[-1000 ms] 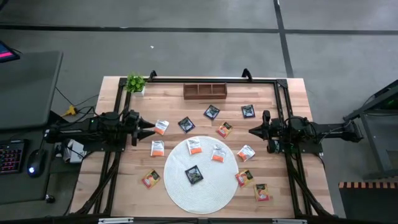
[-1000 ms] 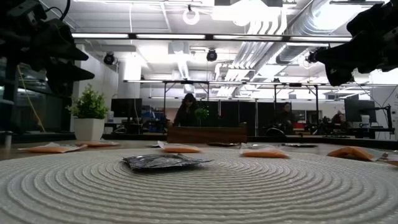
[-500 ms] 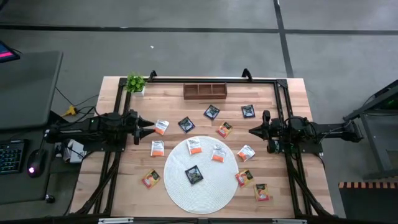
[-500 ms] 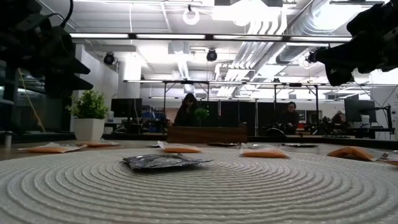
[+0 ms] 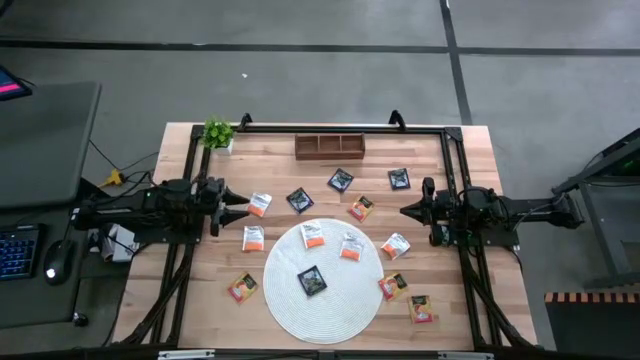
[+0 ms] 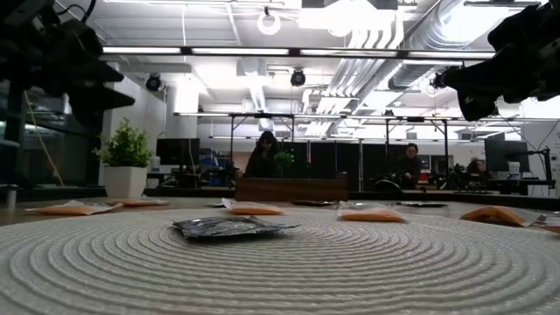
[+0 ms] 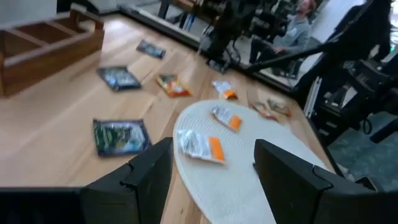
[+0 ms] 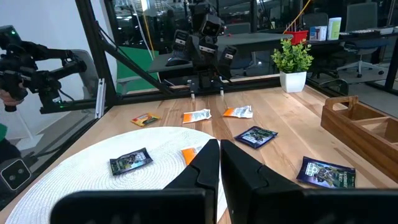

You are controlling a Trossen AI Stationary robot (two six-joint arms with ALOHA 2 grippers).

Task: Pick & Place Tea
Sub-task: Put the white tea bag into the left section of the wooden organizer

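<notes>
Both of my grippers hang above the table with nothing in them. My left gripper (image 5: 243, 206) is over the table's left side, fingers spread wide, close to a white-and-orange tea sachet (image 5: 260, 204). My right gripper (image 5: 405, 211) is over the right side, fingers pressed together. Tea sachets lie all over the middle of the table. One black sachet (image 5: 312, 281) and two white-and-orange ones lie on the round mat (image 5: 290, 300). My wooden tray (image 5: 329, 148) sits at the far edge.
</notes>
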